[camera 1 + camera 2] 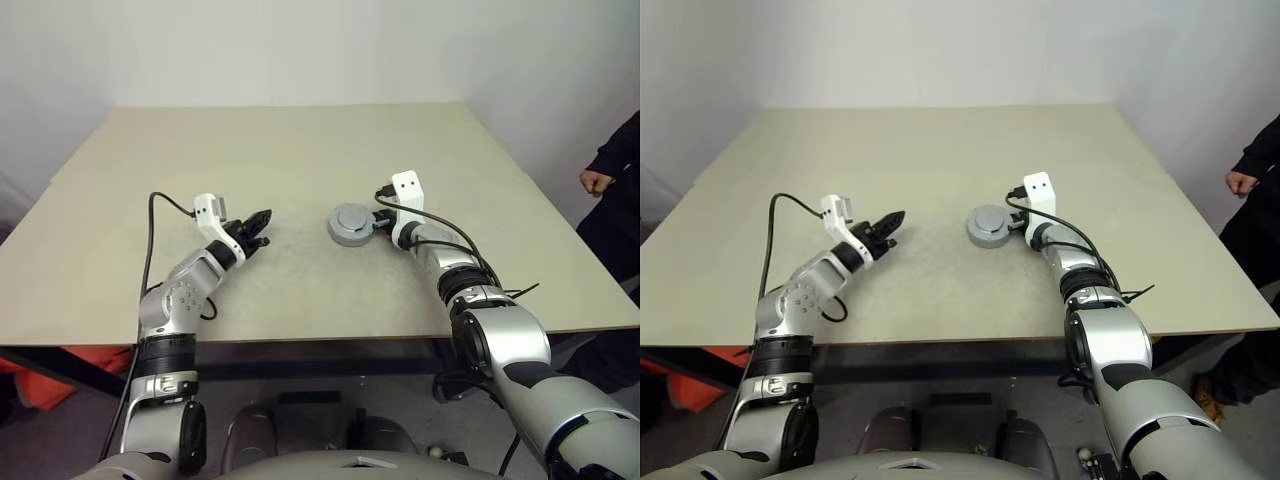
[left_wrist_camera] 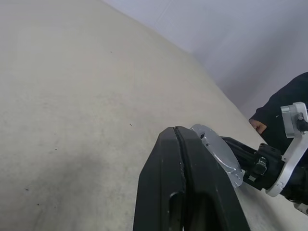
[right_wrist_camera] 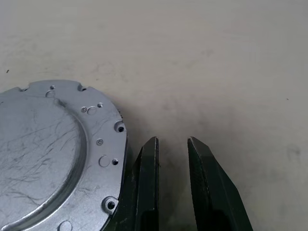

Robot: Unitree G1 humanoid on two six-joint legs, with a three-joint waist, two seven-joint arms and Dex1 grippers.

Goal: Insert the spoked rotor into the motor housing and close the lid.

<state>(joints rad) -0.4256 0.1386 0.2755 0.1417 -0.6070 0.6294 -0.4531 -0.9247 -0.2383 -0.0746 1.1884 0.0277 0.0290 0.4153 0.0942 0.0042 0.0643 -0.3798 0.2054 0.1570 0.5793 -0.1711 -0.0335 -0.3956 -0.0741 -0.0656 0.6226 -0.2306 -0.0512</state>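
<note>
Lid (image 3: 53,159) running off the right wrist view's edge, covering whatever is lying beneath it, person (image 1: 615,190) beside the table (image 1: 300,150) being cropped by the frame edge

Lid (image 3: 53,159): flat matte grey metal disc, notched edge, small screw holes round the rim, broad round centre zone with fine scratches. Sits level on top of the motor housing (image 1: 349,236), covering it; interior not visible. Housing: shallow round silver-grey cup, side wall visible below the lid rim. The stacked pair rests flat on the desk (image 1: 300,150), slightly right of centre. Whether the lid is fully seated cannot be told.
</note>
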